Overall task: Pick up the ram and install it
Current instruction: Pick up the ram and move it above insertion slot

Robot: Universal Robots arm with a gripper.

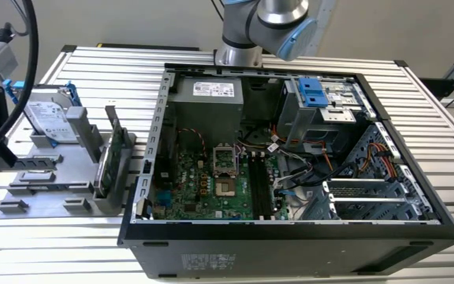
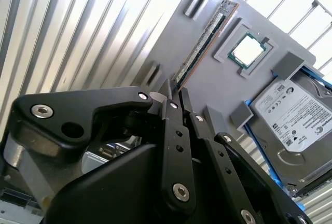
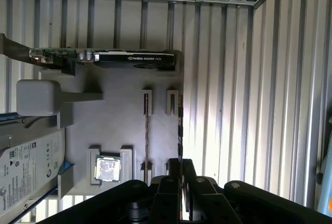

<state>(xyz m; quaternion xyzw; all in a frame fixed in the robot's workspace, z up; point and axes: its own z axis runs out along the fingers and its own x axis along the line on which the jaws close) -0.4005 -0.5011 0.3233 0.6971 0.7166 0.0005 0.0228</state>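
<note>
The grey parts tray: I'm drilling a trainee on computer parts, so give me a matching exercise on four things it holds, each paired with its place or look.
Things:
1. ram
2. processor
3. hard drive
4. graphics card

Descriptions:
A. silver box with blue rails
B. small square, lying flat
C. long thin stick, one end at the tool
D. standing on edge, nearest the computer case

Pairs: 1-C; 2-B; 3-A; 4-D

The table [image 1: 432, 106] is ribbed, gleaming bare metal; the grey tray [image 3: 119, 125] looks matt plastic; the black gripper [image 2: 176, 90] shines faintly.
</note>
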